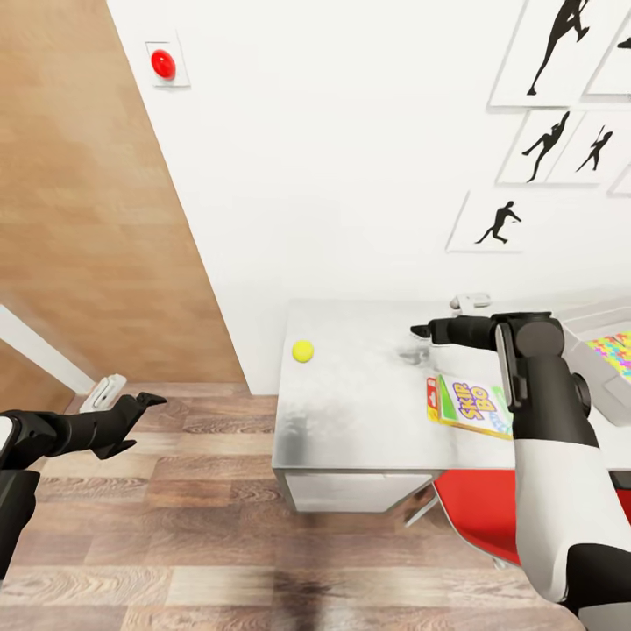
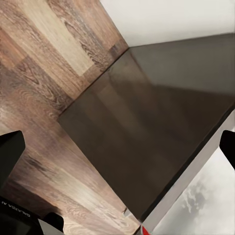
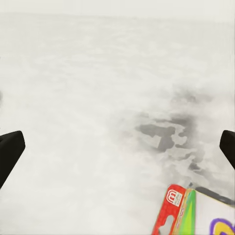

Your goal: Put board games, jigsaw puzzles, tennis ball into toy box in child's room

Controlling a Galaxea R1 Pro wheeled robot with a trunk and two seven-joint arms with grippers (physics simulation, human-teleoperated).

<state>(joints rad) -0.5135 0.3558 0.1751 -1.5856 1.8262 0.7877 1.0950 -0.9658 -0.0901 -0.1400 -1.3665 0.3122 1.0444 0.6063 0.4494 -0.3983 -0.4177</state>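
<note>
A small yellow-green tennis ball (image 1: 303, 350) lies near the left end of the light grey table (image 1: 368, 394). The SKIP-BO board game (image 1: 469, 406) lies flat toward the table's front right, and its red corner (image 3: 196, 213) shows in the right wrist view. At the far right edge stands the grey toy box (image 1: 580, 343) with a multicoloured jigsaw puzzle (image 1: 616, 349) in it. My right gripper (image 1: 422, 331) hovers open over the table's middle, between ball and SKIP-BO box, fingers (image 3: 10, 149) wide apart and empty. My left gripper (image 1: 145, 405) hangs open over the floor, left of the table.
A red chair (image 1: 473, 513) sits tucked under the table's front right. The table's dark side (image 2: 147, 132) faces the left gripper above wood plank floor (image 1: 175, 526). A red round button (image 1: 163, 63) is on the white wall, beside a wooden panel (image 1: 79, 175).
</note>
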